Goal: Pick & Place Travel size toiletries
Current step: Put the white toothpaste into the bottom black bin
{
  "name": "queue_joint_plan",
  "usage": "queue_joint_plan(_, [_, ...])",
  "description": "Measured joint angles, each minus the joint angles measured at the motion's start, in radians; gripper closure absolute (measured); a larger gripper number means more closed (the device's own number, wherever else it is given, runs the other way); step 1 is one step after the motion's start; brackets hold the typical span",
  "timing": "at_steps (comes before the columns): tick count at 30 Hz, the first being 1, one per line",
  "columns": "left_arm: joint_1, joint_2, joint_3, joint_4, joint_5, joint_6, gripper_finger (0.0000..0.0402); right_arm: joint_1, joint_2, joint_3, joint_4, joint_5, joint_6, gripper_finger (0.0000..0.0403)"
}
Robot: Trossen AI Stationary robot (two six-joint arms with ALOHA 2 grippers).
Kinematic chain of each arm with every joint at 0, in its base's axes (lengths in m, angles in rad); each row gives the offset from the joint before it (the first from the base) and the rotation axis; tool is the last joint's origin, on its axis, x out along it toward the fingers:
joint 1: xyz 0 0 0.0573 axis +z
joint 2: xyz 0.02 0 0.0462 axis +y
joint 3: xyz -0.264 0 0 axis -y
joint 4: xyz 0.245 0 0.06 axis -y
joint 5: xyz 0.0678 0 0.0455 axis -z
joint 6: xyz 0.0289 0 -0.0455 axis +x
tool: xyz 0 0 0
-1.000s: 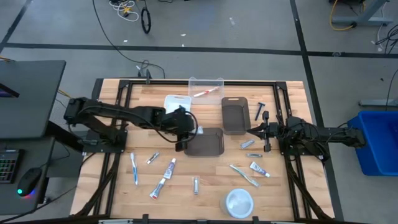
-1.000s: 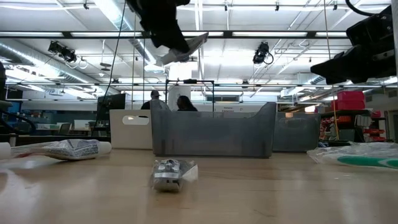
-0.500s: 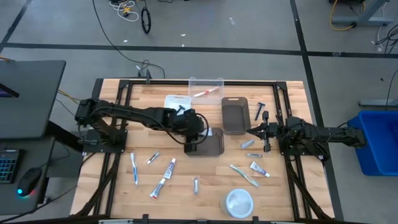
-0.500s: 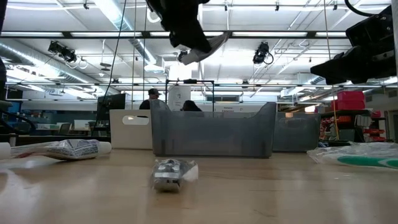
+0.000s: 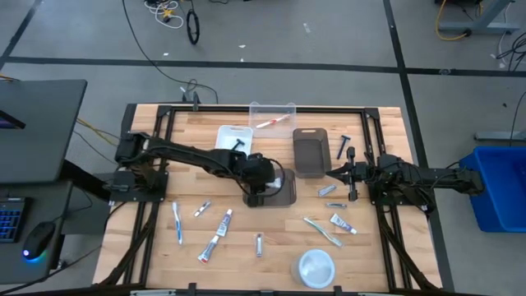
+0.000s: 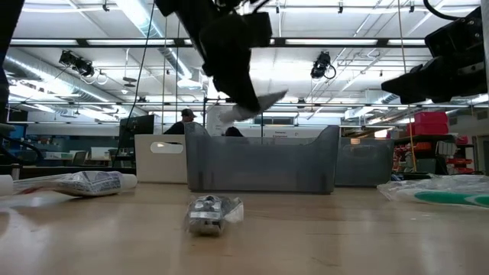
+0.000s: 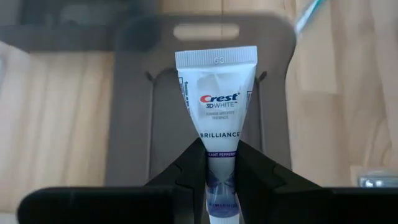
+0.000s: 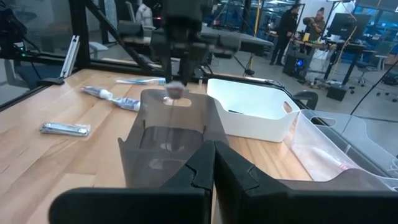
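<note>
Moved since earlier frame: left arm has swung from beside the white bin (image 5: 233, 137) to above the grey bin (image 5: 283, 195), carrying the tube with it.

Left gripper (image 5: 261, 182): clamped on a Crest tube (image 7: 217, 124), fingers (image 7: 186, 167) pinching its lower end, crimped end pointing away. Held over the grey bin, above its rim in the low view (image 6: 260, 101).

Right gripper (image 5: 334, 173): closed, empty, hovering near the second grey bin (image 5: 310, 152); position unchanged.

Clear bin (image 5: 272, 117): one pink brush inside.

Loose on table: blue brush (image 5: 177, 223), two tubes (image 5: 224, 222) left of centre, silvery nail clippers, razor (image 5: 343, 145) beside the right arm, further items near the dish (image 5: 316, 267).
</note>
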Motion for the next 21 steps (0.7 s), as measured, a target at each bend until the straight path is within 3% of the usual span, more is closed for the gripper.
queue_joint_plan(5, [0.010, 0.057, 0.000, 0.008, 0.046, 0.000, 0.0326, 0.000, 0.005, 0.000, 0.000, 0.001, 0.000, 0.0389])
queue_joint_plan(15, [0.017, 0.082, 0.000, 0.013, 0.018, -0.004, 0.0326, 0.000, 0.005, 0.000, -0.001, 0.001, 0.000, 0.0389])
queue_joint_plan(21, [0.017, 0.082, 0.000, 0.026, 0.026, -0.017, 0.0293, 0.000, 0.005, 0.000, 0.000, 0.001, 0.000, 0.0389])
